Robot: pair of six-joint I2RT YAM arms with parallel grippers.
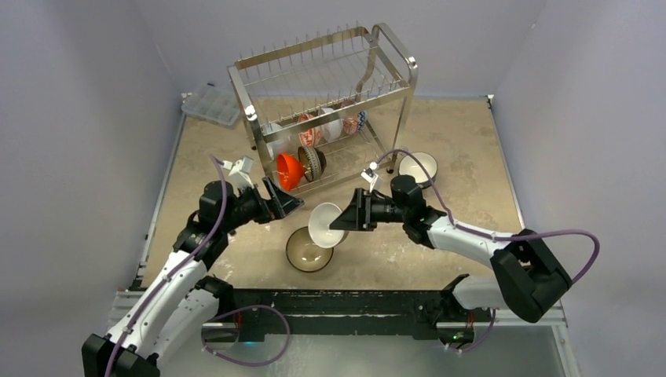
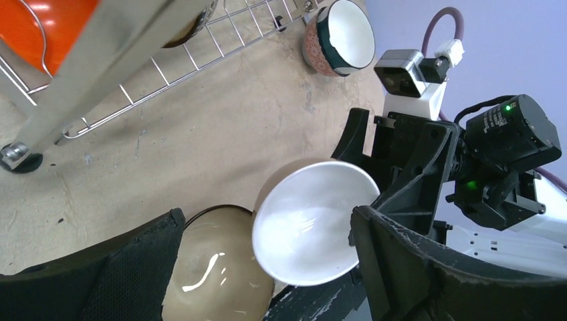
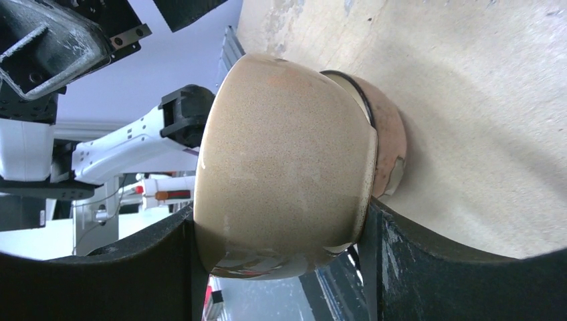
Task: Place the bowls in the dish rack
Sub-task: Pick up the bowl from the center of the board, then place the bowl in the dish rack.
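Tan-glazed outside and glossy white inside, the bowl (image 1: 323, 224) is hanging tipped on its side in the right jaws, which are clenching it across its wall. It is hovering just over a brown glazed bowl (image 1: 308, 250) that is sitting upright on the tabletop (image 1: 471, 204). Whether the two are touching, I cannot tell. The left jaws are gaping wide with nothing between them, just in front of the dish rack (image 1: 243, 100) and facing the held bowl.

Judging by this, the step in hand is carrying the bowl up to the rack, perhaps by passing it across. Doing it well is calling for raising it clear of the brown one before swinging, so nothing is getting dragged. It is also calling for holding the on-edge tilt, since a bowl on edge is likely slotting between the prongs more readily. The glaze is looking slick, so a firm, steady squeeze is mattering.

On the lower tier an orange bowl (image 1: 289, 170) and several patterned ones are standing on edge, so a free gap is needing to be picked. A further white-lined bowl (image 1: 418, 166) is waiting on the tabletop right of the rack.
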